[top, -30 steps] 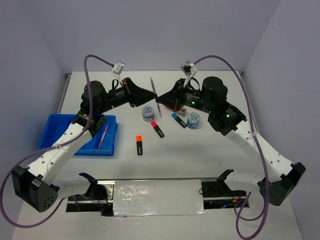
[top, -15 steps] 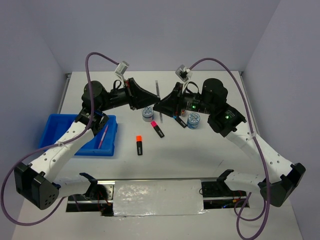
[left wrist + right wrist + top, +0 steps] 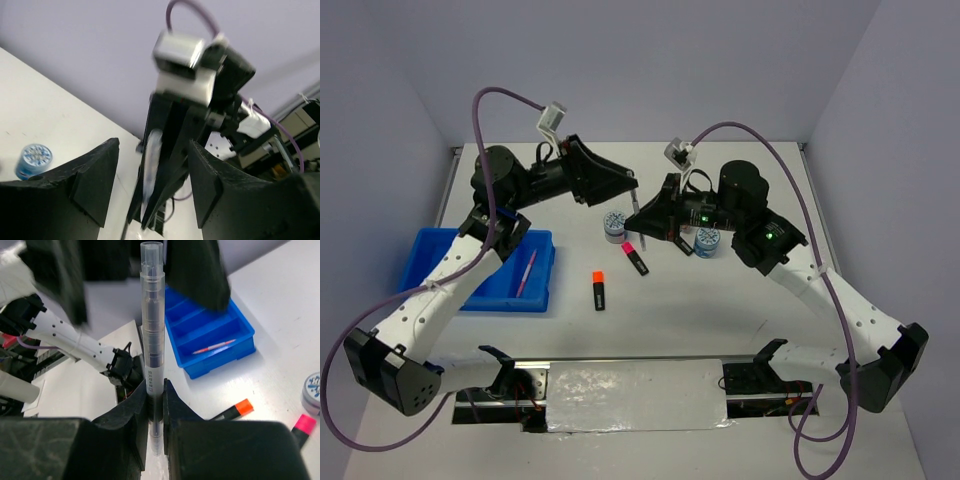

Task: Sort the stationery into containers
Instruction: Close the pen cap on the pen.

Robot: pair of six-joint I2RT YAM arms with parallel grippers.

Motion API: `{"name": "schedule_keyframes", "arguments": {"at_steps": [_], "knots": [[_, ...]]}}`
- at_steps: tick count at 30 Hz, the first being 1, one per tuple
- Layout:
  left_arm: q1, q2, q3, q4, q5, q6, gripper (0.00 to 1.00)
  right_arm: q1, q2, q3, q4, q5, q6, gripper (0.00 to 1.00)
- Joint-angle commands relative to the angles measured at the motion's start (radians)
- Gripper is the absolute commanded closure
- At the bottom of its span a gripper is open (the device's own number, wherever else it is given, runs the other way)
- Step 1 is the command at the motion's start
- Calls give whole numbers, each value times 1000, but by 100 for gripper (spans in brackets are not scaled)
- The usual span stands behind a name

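The right gripper [image 3: 155,405] clamps the grey pen [image 3: 152,315] by its lower end, long axis pointing at the left gripper [image 3: 153,147], whose jaws stand wide around it. The tray [image 3: 420,262] lies leftward, nearer the left arm.

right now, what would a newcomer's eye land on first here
In mid-air over the middle of the table, the right pincer is shut on a clear grey pen, and the left pincer stands open around its far end. At the left sits a bright blue tray holding one pink pen, with highlighters and two round discs loose on the table.
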Motion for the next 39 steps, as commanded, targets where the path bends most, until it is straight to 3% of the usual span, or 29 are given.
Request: {"name": "schedule_keyframes", "arguments": {"at_steps": [1, 8, 20, 22, 23, 25, 26, 33, 39], "knots": [[17, 25, 124, -34, -54, 65, 31, 17, -23, -19, 37, -22, 7, 100], [18, 82, 144, 33, -6, 15, 41, 29, -31, -22, 13, 1, 2, 100], [17, 35, 37, 90, 44, -22, 46, 31, 18, 66, -52, 64, -19, 100], [18, 33, 37, 93, 46, -24, 65, 29, 21, 72, -55, 69, -21, 100], [18, 38, 37, 90, 52, -27, 80, 29, 21, 72, -52, 73, -19, 100], [17, 39, 45, 73, 55, -24, 90, 28, 21, 79, -53, 79, -21, 100], [18, 44, 49, 65, 52, -15, 100, 26, 29, 86, -60, 87, -24, 100], [-5, 51, 20, -5, 58, 11, 100, -16, 116, 254, -90, 67, -36, 100], [-149, 21, -116, -48, 12, 50, 100, -107, 262, 579, -112, 61, -24, 100]]}}
